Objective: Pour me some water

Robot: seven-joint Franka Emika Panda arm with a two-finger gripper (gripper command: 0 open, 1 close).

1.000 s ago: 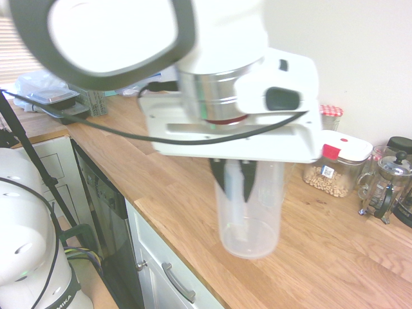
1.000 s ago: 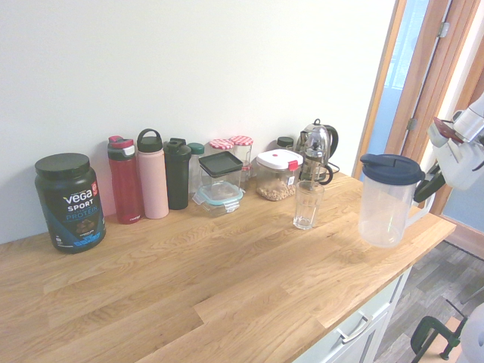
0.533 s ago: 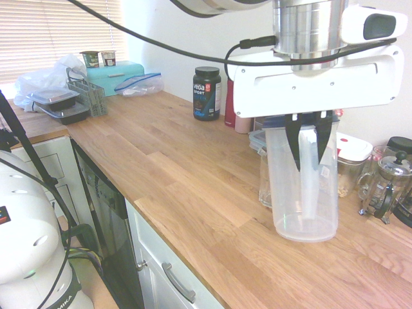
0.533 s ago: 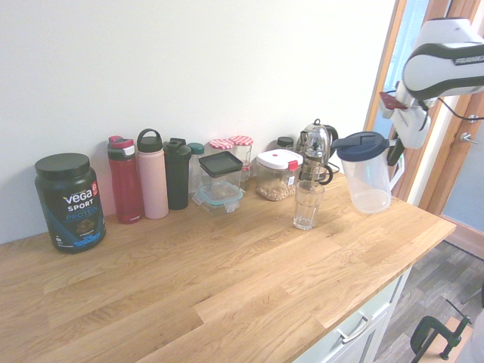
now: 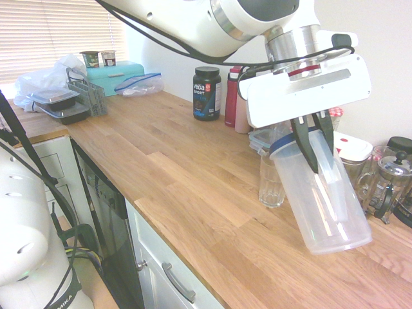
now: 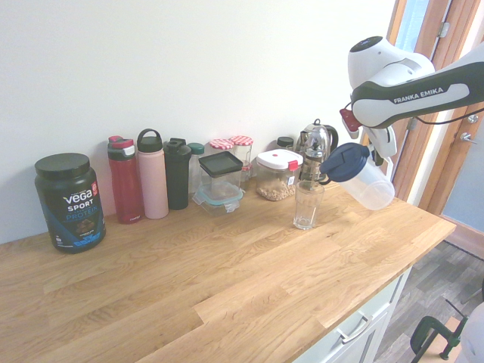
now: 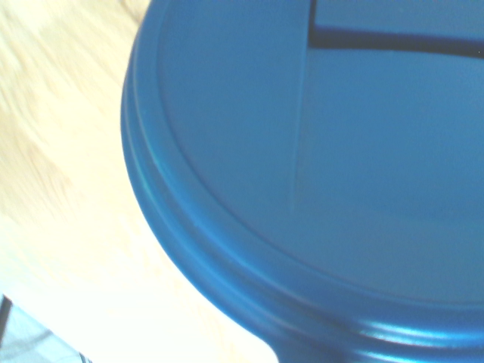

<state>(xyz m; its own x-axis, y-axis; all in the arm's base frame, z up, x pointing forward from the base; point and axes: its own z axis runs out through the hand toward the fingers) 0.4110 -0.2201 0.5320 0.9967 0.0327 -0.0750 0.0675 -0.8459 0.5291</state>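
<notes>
1. wooden kitchen counter (image 5: 193, 187) with a white wall behind; white cabinet fronts below its near edge.
2. gripper (image 5: 313, 138) clamped tight on the handle of the clear pitcher (image 5: 325, 193); pitcher is off the counter and tilted, its blue lid (image 6: 344, 162) toward the drinking glass (image 6: 308, 205).
3. glass stands upright on the counter, just beside the pitcher's lid end and lower than it.
4. wrist view: lid fills most of the frame, counter wood beyond it.
5. back row along the wall: protein tub (image 6: 69, 202), red bottle (image 6: 125, 180), pink bottle (image 6: 152, 175), dark bottle (image 6: 178, 173), lidded containers (image 6: 277, 174), french press (image 5: 385, 185).
</notes>
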